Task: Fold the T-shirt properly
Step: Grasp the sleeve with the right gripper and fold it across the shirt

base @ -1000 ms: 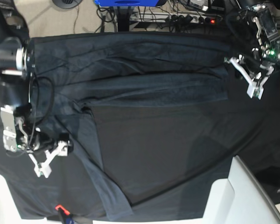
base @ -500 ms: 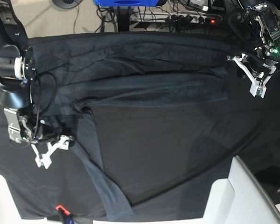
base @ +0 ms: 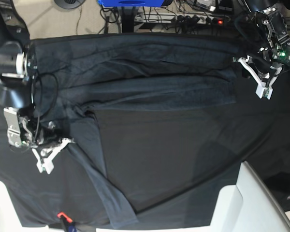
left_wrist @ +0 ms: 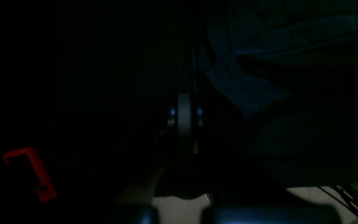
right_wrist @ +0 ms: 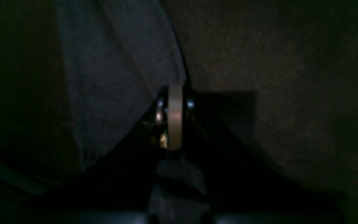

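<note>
- Base view: T-shirt (base: 150,92) lies spread on black tablecloth (base: 183,159); body bunched in long folds along far half of cloth, one narrow strip running down toward near edge.
- Base view: right gripper (base: 46,157) sits at the T-shirt's outer edge, beside that strip; fingers together. Whether fabric is pinched can't be told here.
- Base view: left gripper (base: 262,84) hangs just off the T-shirt's opposite end, not touching it; fingers together, nothing between them.
- Base view: small red item (base: 61,214) at near edge of cloth, left of the T-shirt strip's lower end.
- Left wrist view: very dark. Closed fingertips (left_wrist: 184,115) over cloth; T-shirt fold (left_wrist: 247,90) lies beside them, apart.
- Right wrist view: fingers (right_wrist: 175,116) pressed together right at the edge of the T-shirt (right_wrist: 104,77); tablecloth (right_wrist: 275,77) on the other side. Grip on fabric: can't tell.
</note>
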`<state>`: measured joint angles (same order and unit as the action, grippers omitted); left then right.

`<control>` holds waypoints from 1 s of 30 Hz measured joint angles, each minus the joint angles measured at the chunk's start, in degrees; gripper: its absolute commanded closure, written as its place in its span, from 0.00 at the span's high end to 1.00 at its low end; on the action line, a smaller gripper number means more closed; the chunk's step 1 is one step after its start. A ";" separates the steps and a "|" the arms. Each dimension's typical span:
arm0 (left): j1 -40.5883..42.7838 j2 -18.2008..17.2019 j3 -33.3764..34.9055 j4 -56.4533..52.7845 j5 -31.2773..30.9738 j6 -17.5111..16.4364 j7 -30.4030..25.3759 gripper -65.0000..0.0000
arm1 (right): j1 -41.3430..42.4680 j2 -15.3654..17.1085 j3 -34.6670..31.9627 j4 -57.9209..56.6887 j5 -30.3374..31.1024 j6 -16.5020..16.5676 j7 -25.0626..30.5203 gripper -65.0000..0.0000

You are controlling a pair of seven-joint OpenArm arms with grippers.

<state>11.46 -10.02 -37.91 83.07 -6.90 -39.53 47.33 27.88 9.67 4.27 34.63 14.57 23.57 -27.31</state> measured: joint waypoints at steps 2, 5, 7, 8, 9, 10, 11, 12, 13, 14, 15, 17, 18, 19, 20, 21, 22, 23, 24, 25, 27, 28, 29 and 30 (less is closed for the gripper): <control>-0.13 0.00 0.00 0.02 -0.04 0.00 -0.02 0.00 | -3.08 -0.22 0.00 7.19 0.20 0.07 -4.02 0.00; -0.04 0.02 0.04 0.04 -0.02 0.00 0.00 0.00 | -8.90 -1.09 0.20 19.43 -0.22 -0.50 -10.75 0.00; -0.04 0.00 0.00 0.04 -0.02 -0.02 0.00 0.00 | -13.07 -2.05 0.09 27.39 0.09 0.22 -14.86 0.00; -0.17 0.00 0.00 0.04 0.09 0.00 0.04 0.00 | -14.97 -2.80 0.11 31.04 -0.24 -0.31 -16.55 0.00; -0.50 0.00 -0.04 0.04 0.52 0.00 0.13 0.00 | -16.76 -3.52 0.11 34.32 -0.44 -0.33 -17.70 0.00; -0.83 0.00 -0.02 -0.09 0.59 0.00 0.11 0.00 | -18.36 -4.02 0.07 37.59 0.02 0.20 -19.04 0.00; -1.16 -0.02 0.00 -0.11 0.61 0.00 0.04 0.00 | -19.78 -4.39 0.07 40.48 0.28 0.42 -20.17 0.00; -1.40 -0.02 0.07 -0.11 0.48 -0.02 -0.02 0.00 | -20.94 -4.90 0.04 42.80 0.15 0.33 -21.29 0.00; -1.44 -0.11 0.09 -0.11 0.42 -0.02 -0.07 0.00 | -22.21 -5.33 0.09 45.20 -0.26 -0.07 -22.40 0.00; -1.40 -0.13 0.07 -0.11 0.44 -0.02 -0.02 0.00 | -23.58 -5.60 0.09 47.63 -0.22 -0.02 -23.28 0.00; -1.36 -0.13 0.07 -0.11 0.48 0.00 0.00 0.00 | -24.92 -5.66 0.09 50.12 -0.15 0.07 -24.02 0.00; -1.25 -0.13 0.09 -0.11 0.46 0.00 0.00 0.00 | -27.58 -5.77 0.04 54.18 -0.07 0.28 -25.42 0.00; -1.22 -0.28 0.74 -0.11 0.76 0.02 0.02 0.00 | -28.63 -5.81 -0.02 55.67 -0.24 0.09 -26.53 0.00; -1.25 -0.68 1.75 -0.11 0.85 0.00 0.04 0.00 | -29.44 -5.81 0.00 56.85 -0.04 0.04 -27.17 0.00; -1.25 -1.07 2.84 -0.11 0.61 -0.02 0.00 0.00 | -30.47 -5.92 0.00 58.21 -0.07 0.04 -27.23 0.00; -1.36 -1.31 3.61 -0.13 0.44 -0.02 -0.02 0.00 | -31.50 -6.27 0.00 59.12 -0.02 0.07 -27.28 0.00; -1.46 -1.33 3.91 -0.11 0.42 -0.02 -0.02 0.00 | -32.50 -6.56 0.00 59.82 -0.28 0.04 -27.43 0.00; -1.55 -1.33 4.04 -0.11 0.42 -0.02 0.00 0.00 | -33.64 -6.75 0.00 60.35 -0.20 0.09 -27.56 0.00; -1.49 -1.36 4.04 -0.11 0.42 -0.02 -0.02 0.00 | -34.64 -6.91 -0.02 60.85 0.02 0.07 -27.74 0.00; -1.33 -1.44 4.02 -0.11 0.42 -0.02 0.00 0.00 | -35.85 -7.04 0.00 61.53 -0.02 0.31 -27.85 0.00; -1.62 -1.42 3.93 -0.15 0.70 0.00 0.09 0.00 | -37.97 -6.97 0.00 63.06 -0.11 0.24 -27.85 0.00; -1.90 -1.42 3.96 -0.17 0.61 0.00 0.02 0.00 | -38.88 -6.99 0.00 63.87 -0.02 0.28 -27.80 0.00; -2.12 -1.40 4.00 -0.20 0.59 0.00 -0.02 0.00 | -39.76 -7.02 0.00 64.63 -0.04 0.28 -27.80 0.00; -2.40 -1.40 4.04 -0.20 0.42 -0.02 0.00 0.00 | -40.59 -7.28 0.00 65.18 -0.04 0.26 -27.78 0.00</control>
<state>9.06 -11.42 -33.87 82.87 -6.48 -39.55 47.33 -12.71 2.39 4.27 99.81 14.52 23.83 -55.09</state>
